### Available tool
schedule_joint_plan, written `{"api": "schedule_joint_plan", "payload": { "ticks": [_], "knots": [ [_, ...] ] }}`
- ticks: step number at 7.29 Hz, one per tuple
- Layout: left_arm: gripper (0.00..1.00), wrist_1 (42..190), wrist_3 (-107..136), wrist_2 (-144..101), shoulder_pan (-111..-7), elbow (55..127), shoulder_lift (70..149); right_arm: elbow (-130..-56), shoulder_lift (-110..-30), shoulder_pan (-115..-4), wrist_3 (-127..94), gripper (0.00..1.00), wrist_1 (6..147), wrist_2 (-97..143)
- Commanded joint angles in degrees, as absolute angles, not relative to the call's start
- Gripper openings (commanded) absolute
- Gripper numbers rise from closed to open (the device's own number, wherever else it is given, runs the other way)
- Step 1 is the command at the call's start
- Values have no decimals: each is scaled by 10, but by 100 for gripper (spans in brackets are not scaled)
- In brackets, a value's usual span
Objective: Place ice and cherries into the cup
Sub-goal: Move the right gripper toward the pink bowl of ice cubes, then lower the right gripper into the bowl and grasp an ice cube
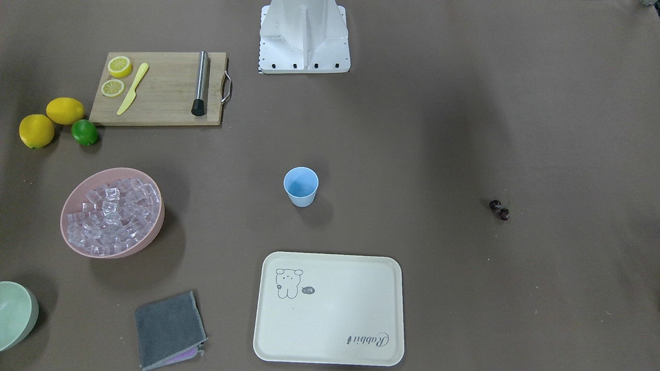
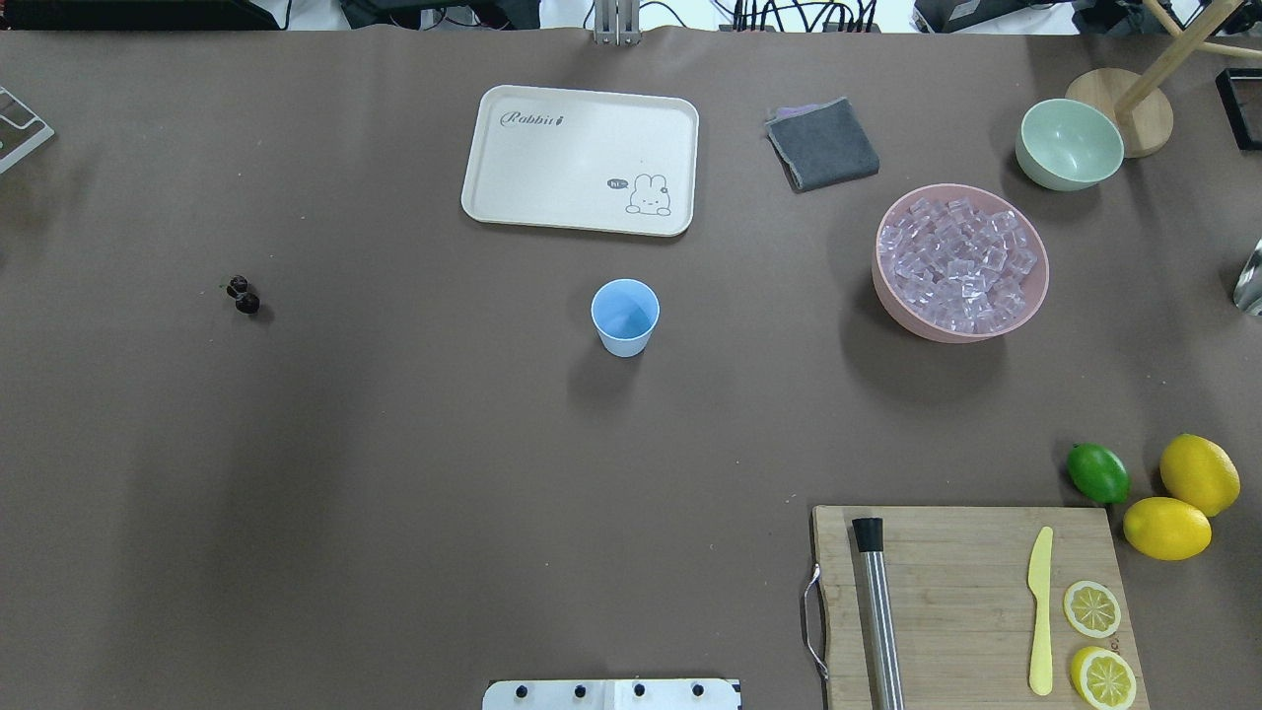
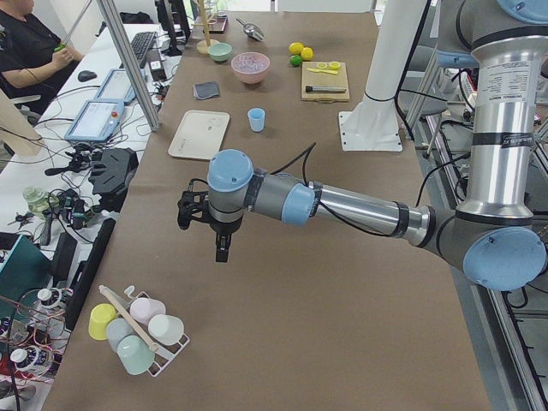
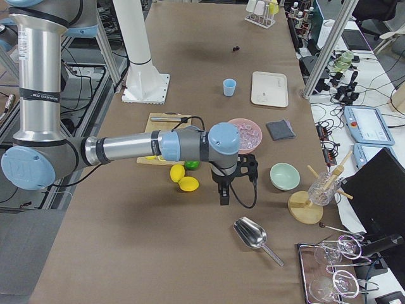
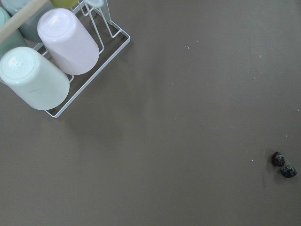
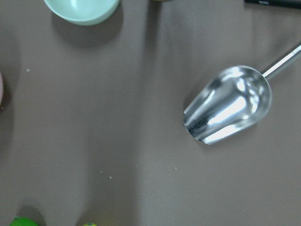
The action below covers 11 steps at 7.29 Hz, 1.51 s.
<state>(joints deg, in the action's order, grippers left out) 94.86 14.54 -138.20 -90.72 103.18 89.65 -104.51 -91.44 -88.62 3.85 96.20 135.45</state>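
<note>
The light-blue cup (image 2: pixel 624 318) stands upright and empty at the table's middle (image 1: pixel 300 186). The ice (image 2: pixel 961 261) is heaped in a pink bowl (image 2: pixel 1025 314) on the overhead view's right (image 1: pixel 111 216). The cherries (image 2: pixel 243 295) lie on the bare table on the overhead view's left, also in the left wrist view (image 5: pixel 283 165). My left gripper (image 3: pixel 221 244) hangs above the table near the cherries' end. My right gripper (image 4: pixel 223 193) hangs above a metal scoop (image 6: pixel 228 106). Both grippers show only in the side views, so I cannot tell whether they are open or shut.
A cream tray (image 2: pixel 552 197) and a grey cloth (image 2: pixel 823 144) lie beyond the cup. A cutting board (image 2: pixel 966 552) holds a muddler, a yellow knife and lemon slices. Lemons (image 2: pixel 1166 528), a lime (image 2: pixel 1097 472), a green bowl (image 2: pixel 1069 144) and a cup rack (image 5: pixel 84 70) stand around.
</note>
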Motion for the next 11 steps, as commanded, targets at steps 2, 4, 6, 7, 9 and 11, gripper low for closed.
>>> {"api": "schedule_joint_plan", "payload": {
  "ticks": [2,4,6,7,9,11],
  "knots": [
    [98,949,145,-1385,-909,1037,894,-1048,-798,-753,40,99,958,1340],
    [98,950,144,-1385,-908,1038,895,-1051,-762,-674,-24,98,951,1268],
    [98,951,145,-1385,-908,1037,896,-1041,-753,-583,-213,94,919,1206],
    [98,950,145,-1385,-908,1041,895,-1015,-749,-540,-275,94,870,1164],
    [98,950,145,-1385,-908,1037,897,-974,-726,-519,-289,89,851,1147],
    [98,950,145,-1386,-908,1038,897,-955,-713,-505,-287,82,854,1133]
  ]
}}
